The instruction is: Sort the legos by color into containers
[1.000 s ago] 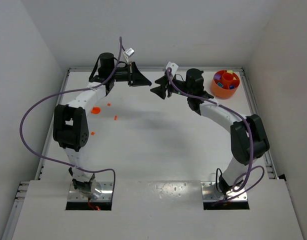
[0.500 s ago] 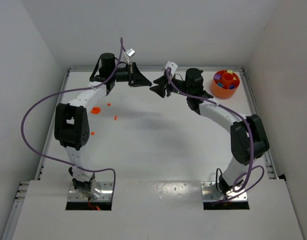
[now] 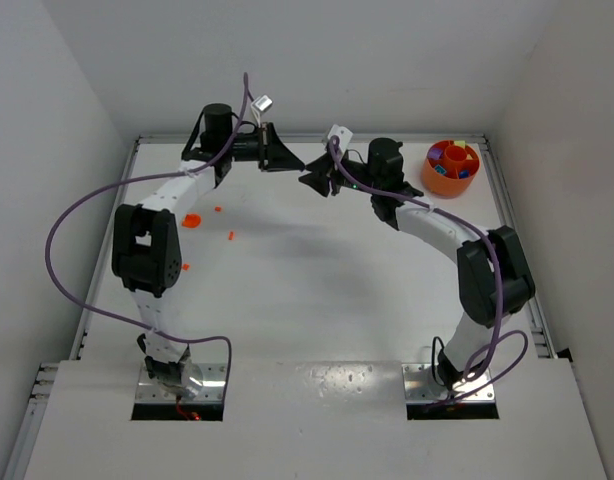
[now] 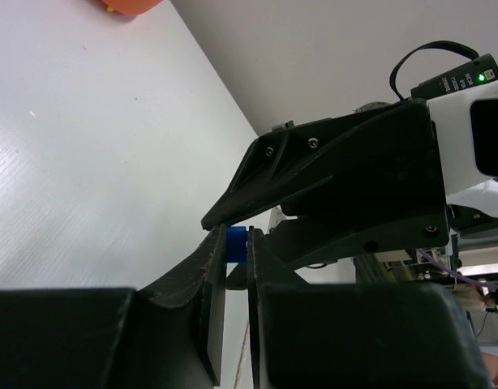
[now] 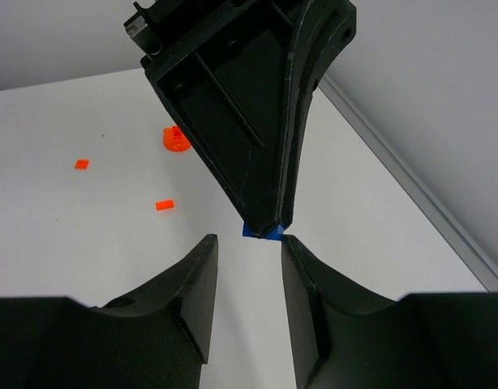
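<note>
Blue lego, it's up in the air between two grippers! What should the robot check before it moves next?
1. Left gripper shut on the blue lego: ok.
2. Right gripper open: ok.
3. Blue lego between the right gripper's fingers: ok, though nearer one finger.
4. Right gripper's fingers touching the blue lego: cannot tell.
5. Bowl for blue in view: cannot tell; only the orange bowl shows.

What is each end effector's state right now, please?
Left end effector: shut on a small blue plastic lego brick.
Right end effector: open, close to that brick, holding nothing.
</note>
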